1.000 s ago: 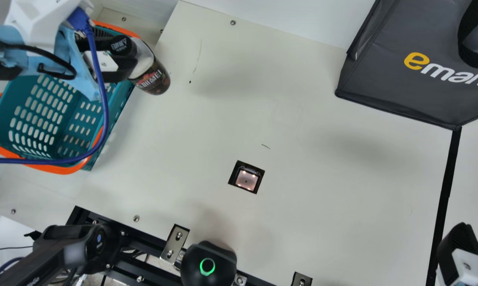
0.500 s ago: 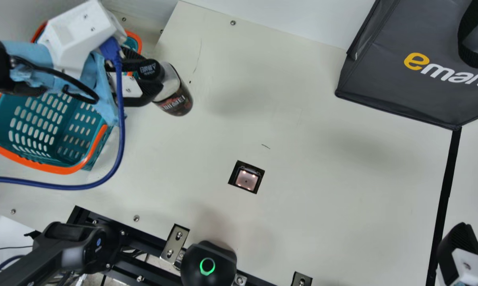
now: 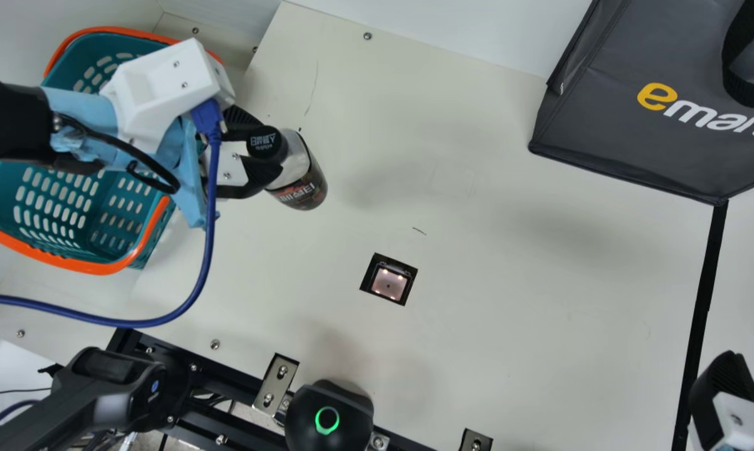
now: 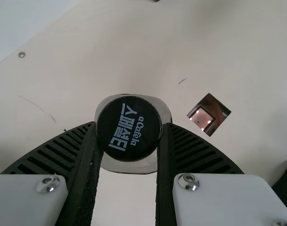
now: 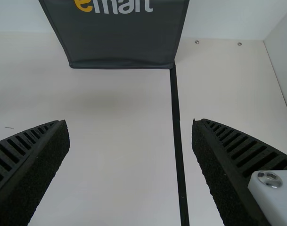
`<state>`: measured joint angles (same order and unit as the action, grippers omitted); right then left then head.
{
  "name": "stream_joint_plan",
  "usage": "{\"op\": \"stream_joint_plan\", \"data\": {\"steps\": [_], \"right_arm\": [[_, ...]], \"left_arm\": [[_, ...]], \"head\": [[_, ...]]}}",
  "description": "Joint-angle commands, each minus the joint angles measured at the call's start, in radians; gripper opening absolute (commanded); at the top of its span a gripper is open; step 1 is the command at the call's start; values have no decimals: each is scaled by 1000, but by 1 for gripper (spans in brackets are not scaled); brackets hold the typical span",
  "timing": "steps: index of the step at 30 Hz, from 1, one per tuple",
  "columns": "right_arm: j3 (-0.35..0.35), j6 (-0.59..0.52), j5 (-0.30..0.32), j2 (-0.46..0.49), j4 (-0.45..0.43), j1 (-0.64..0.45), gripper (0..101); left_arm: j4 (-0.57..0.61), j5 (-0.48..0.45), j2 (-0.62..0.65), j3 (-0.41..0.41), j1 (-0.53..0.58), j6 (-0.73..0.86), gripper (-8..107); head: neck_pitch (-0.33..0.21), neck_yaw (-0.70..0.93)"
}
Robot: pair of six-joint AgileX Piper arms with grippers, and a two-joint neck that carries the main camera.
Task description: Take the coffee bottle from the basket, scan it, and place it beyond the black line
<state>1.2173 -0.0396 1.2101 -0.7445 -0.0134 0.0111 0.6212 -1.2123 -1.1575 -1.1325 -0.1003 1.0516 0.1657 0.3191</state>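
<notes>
In the main view my left gripper [image 3: 265,150] is shut on the cap end of the coffee bottle [image 3: 301,181], which tilts over the table right of the basket [image 3: 69,250]. The left wrist view has the bottle's black cap [image 4: 129,128] between both fingers of the left gripper [image 4: 129,134]. At the main view's lower right is part of my right gripper [image 3: 724,388], near the black line [image 3: 702,300]. In the right wrist view the right gripper [image 5: 130,136] stands open, its fingers wide apart with the black line [image 5: 177,132] running below.
A square scanner window [image 3: 389,282] is set in the table [image 3: 508,313]. The dark bag [image 3: 633,138] stands at the upper right, by the black line's far end. A blue cable [image 3: 204,263] loops from the left wrist past the basket.
My left arm has carried the bottle away from the basket, rightward and down in the main view, toward the scanner window. The right gripper has stayed still.
</notes>
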Motion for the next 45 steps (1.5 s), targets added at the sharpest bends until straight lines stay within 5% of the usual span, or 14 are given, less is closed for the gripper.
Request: {"op": "stream_joint_plan", "data": {"steps": [1, 45], "right_arm": [[0, 0, 0, 0, 0, 0, 91], [0, 0, -1, 0, 0, 0, 91]], "left_arm": [[7, -4, -4, 4, 3, 11, 10], [56, 56, -102, 60, 193, 160, 10]], "head": [[-27, 2], [-27, 2]]}}
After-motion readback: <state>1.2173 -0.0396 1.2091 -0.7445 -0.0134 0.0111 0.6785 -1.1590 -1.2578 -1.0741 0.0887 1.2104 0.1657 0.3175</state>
